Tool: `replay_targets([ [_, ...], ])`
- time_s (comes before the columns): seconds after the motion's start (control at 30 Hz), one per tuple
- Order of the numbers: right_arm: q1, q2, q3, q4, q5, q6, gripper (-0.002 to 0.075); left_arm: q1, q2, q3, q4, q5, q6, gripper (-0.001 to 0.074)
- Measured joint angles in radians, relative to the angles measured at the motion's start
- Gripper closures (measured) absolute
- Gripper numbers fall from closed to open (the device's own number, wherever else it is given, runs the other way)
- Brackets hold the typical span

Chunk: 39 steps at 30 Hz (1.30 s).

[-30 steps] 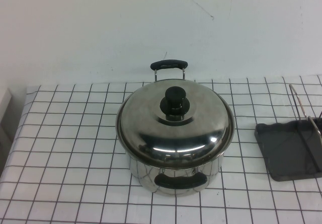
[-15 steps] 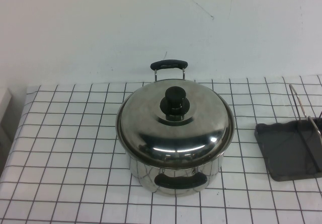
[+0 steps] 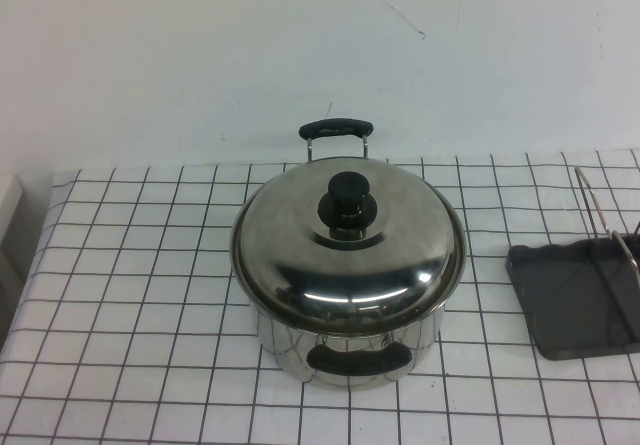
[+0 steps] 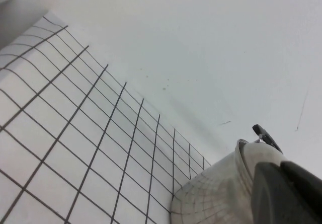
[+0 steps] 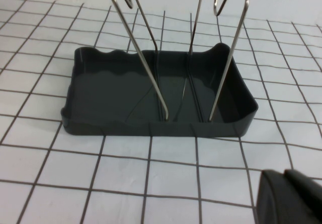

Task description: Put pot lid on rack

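The pot lid [image 3: 350, 255], shiny steel with a black knob [image 3: 347, 201], sits on the steel pot [image 3: 345, 350] at the middle of the table. The rack [image 3: 575, 300], a dark grey tray with wire uprights [image 3: 600, 210], stands at the right edge. Neither gripper shows in the high view. In the left wrist view my left gripper [image 4: 289, 183] is shut and empty, beside the pot [image 4: 211, 199]. In the right wrist view my right gripper [image 5: 288, 181] is shut and empty, a short way in front of the rack [image 5: 100, 103].
The table has a white cloth with a black grid [image 3: 130, 295]. A white wall [image 3: 200, 55] rises right behind the pot. The pot's black handles point to the wall [image 3: 335, 127] and to the front [image 3: 358, 359].
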Motion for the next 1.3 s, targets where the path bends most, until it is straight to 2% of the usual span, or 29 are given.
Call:
replay_targets([
  [0.1,0.0,0.0,0.0,0.0,0.0,0.0,0.0729,0.0,0.0,0.0,-0.019,0.012,0.043,0.0738],
  [0.17,0.0,0.0,0.0,0.0,0.0,0.0,0.0729,0.0,0.0,-0.021,-0.023,0.056,0.136,0.0738],
  [0.33,0.0,0.0,0.0,0.0,0.0,0.0,0.0729,0.0,0.005,-0.154,0.053,0.086,0.27,0.0738],
  [0.47,0.0,0.0,0.0,0.0,0.0,0.0,0.0729,0.0,0.087,-0.257,0.245,0.086,0.274,0.0738],
  [0.73,0.0,0.0,0.0,0.0,0.0,0.0,0.0729,-0.021,0.375,-0.404,0.483,0.042,0.194,0.0738],
  [0.9,0.0,0.0,0.0,0.0,0.0,0.0,0.0729,-0.181,0.51,-0.419,0.721,-0.112,-0.011,0.0738],
  [1.03,0.0,0.0,0.0,0.0,0.0,0.0,0.0729,-0.376,0.63,-0.47,0.897,-0.213,-0.115,0.0738],
  [1.13,0.0,0.0,0.0,0.0,0.0,0.0,0.0729,-0.508,0.76,-0.527,0.942,-0.238,-0.132,0.0738],
  [1.23,0.0,0.0,0.0,0.0,0.0,0.0,0.0729,-0.58,0.881,-0.585,0.972,-0.263,-0.134,0.071],
  [1.3,0.0,0.0,0.0,0.0,0.0,0.0,0.0729,-0.6,0.952,-0.625,0.988,-0.298,-0.134,0.0657],
])
